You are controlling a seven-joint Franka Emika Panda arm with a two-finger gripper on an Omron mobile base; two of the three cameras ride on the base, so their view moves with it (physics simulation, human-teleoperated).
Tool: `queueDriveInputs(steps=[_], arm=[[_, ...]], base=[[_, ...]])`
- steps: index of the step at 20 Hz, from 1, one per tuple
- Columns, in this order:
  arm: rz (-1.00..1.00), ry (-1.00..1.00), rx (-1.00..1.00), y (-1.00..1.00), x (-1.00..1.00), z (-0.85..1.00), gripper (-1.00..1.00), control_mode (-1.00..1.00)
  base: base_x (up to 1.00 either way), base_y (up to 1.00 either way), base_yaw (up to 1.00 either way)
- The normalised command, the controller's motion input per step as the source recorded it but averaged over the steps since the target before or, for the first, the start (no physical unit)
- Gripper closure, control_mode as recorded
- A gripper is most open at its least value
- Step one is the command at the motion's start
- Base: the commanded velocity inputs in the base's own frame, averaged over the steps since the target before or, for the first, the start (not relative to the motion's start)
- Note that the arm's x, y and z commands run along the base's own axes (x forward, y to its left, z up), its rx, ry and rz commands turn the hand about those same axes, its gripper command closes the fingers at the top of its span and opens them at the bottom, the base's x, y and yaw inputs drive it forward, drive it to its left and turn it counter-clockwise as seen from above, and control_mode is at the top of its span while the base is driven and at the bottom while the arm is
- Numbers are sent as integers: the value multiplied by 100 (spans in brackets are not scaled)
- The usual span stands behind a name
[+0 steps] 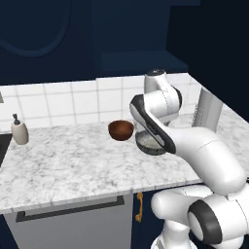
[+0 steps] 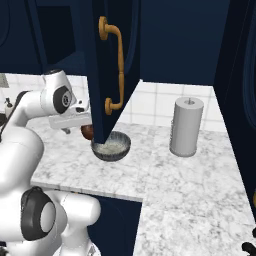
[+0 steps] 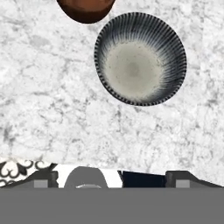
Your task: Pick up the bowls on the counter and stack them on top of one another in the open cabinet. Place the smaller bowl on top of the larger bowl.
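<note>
Treat the task as not yet started: both bowls rest on the counter [image 1: 73,155], and neither has been placed in the open cabinet [image 1: 141,61]. Everything remains to be done: two pick-ups, two placements, and the stacking order with the small bowl last.

Locate the larger bowl [image 3: 140,59] first. From the hand camera you see it upright, its pale speckled inside facing up, in the upper middle of the picture, slightly right of centre. The smaller bowl [image 3: 86,9] sits just beside it at the top edge, cut off by the frame; the two rims are close, and whether they touch cannot be told.

In the left base view the smaller bowl [image 1: 120,130] stands left of the larger bowl [image 1: 150,143], which is partly hidden by the arm. In the right base view the larger bowl [image 2: 111,145] lies below the swung-out cabinet door [image 2: 102,70], with the smaller bowl [image 2: 87,131] peeking out behind it.

The gripper [image 3: 111,179] hangs above the counter, clear of both bowls, nearer to you than the grey bowl. Its fingertips [image 3: 43,179] appear spread wide with nothing between them.

Judge the grey bowl as the first target, since it must form the base of the stack. Expect the approach to need a forward shift and a descent onto one rim.
</note>
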Motion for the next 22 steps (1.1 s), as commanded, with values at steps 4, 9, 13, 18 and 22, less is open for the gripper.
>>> queueDriveInputs(steps=[4,9,13,18,22], arm=[[5,-2,-5,26,9,-28,-100,-100],[10,0,-1,1,0,-29,-100,-100],[10,0,-4,2,6,-37,-100,-100],[4,8,-11,22,35,-29,-100,-100],[6,0,-8,29,86,-26,-100,-100]], base=[[0,0,0],[0,0,0],[0,0,0],[0,0,0],[0,0,0]])
